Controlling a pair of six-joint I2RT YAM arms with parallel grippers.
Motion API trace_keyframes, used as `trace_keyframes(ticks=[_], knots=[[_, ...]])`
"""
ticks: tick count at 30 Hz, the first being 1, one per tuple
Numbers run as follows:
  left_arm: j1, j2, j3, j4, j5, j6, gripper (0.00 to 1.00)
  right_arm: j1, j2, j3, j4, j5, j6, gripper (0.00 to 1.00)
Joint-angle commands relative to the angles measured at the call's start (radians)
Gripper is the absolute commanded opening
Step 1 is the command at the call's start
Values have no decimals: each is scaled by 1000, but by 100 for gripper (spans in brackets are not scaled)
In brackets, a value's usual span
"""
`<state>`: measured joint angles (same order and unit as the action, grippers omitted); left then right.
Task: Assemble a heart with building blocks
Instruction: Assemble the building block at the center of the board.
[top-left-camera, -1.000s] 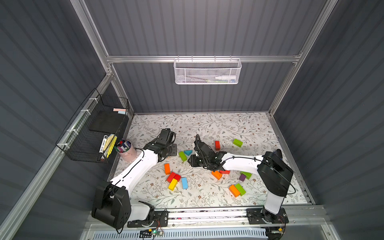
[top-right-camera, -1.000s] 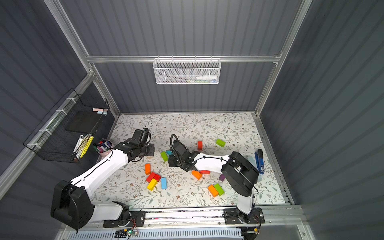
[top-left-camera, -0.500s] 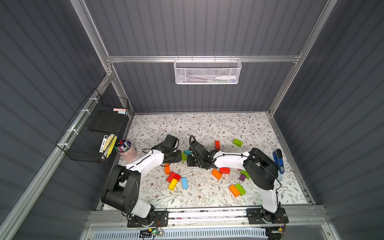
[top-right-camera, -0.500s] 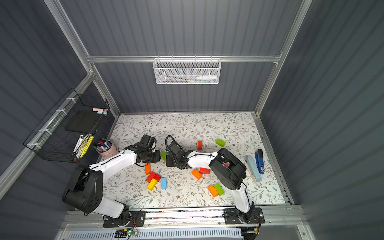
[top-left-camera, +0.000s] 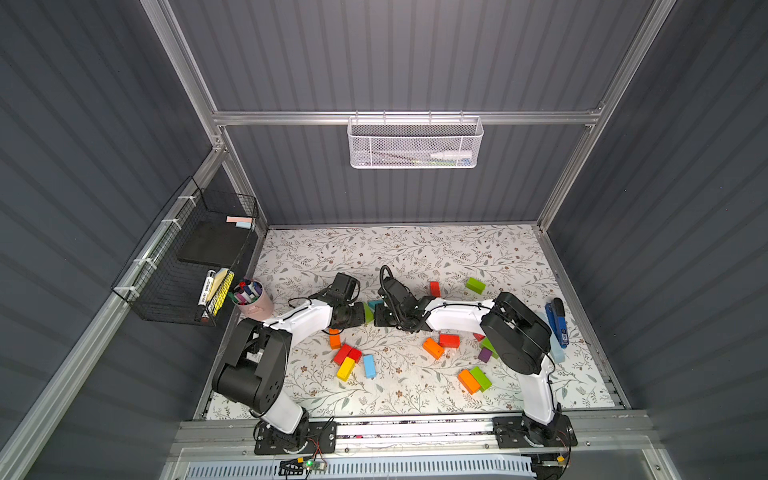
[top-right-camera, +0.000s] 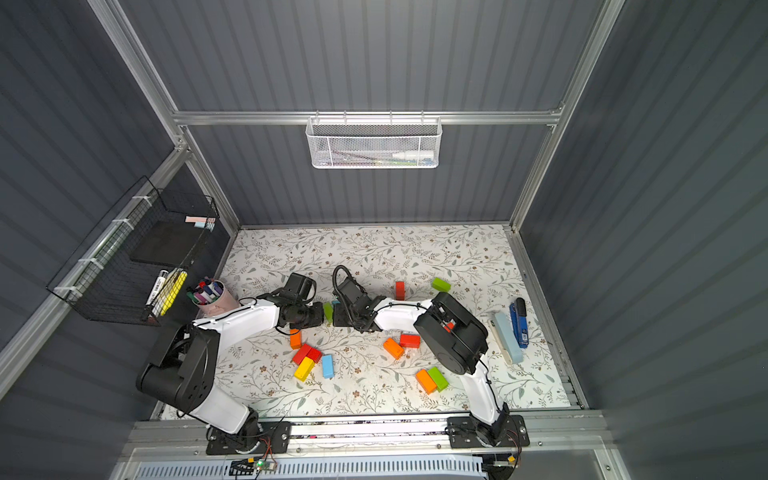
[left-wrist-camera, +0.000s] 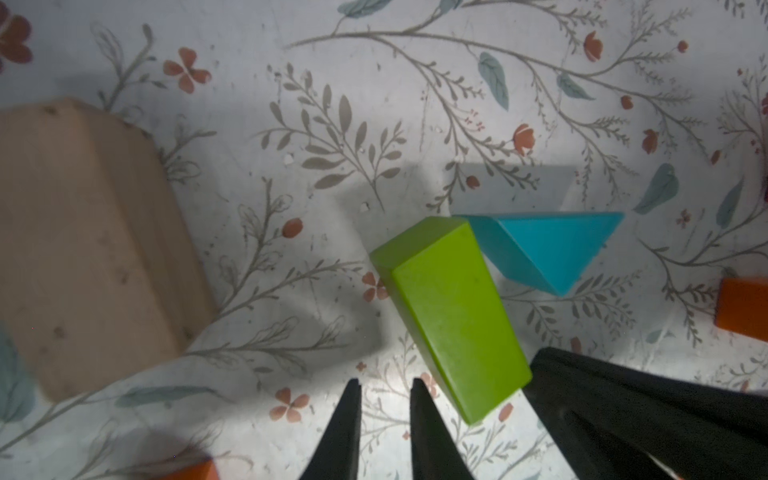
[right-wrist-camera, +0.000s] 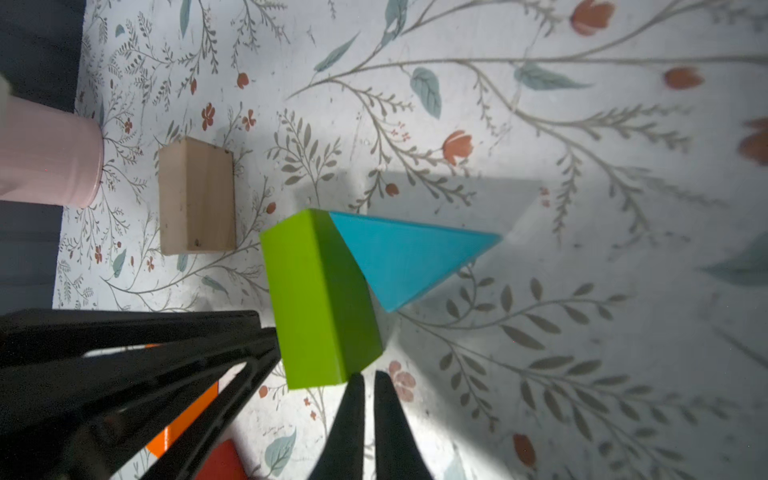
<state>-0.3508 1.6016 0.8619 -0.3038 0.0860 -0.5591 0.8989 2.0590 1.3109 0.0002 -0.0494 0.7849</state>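
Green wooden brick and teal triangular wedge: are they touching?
Touching. In the right wrist view the green wooden brick meets the teal triangular wedge with no gap.

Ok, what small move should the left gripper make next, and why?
Probably close the left gripper the rest of the way, to nudge the green block with shut fingers. Its jaws stand narrowly apart beside the green block, gripping nothing, too close to straddle it. The block touches the teal wedge, and the right gripper sits shut at its end.
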Motion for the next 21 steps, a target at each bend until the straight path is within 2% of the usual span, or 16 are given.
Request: trace_keyframes(ticks=[1, 7, 12, 21], knots=[[3, 15, -5, 12, -4, -17, 23, -3, 33, 33, 16, -22, 20, 11], [9, 9, -12, 15, -12, -22, 23, -5, 45, 44, 16, -23, 16, 11], [12, -3, -28, 17, -16, -23, 23, -4, -19, -16, 6, 13, 1, 10], [17, -29, -40, 11, -23, -33, 23, 8, -76, -118, 40, -72, 2, 9]])
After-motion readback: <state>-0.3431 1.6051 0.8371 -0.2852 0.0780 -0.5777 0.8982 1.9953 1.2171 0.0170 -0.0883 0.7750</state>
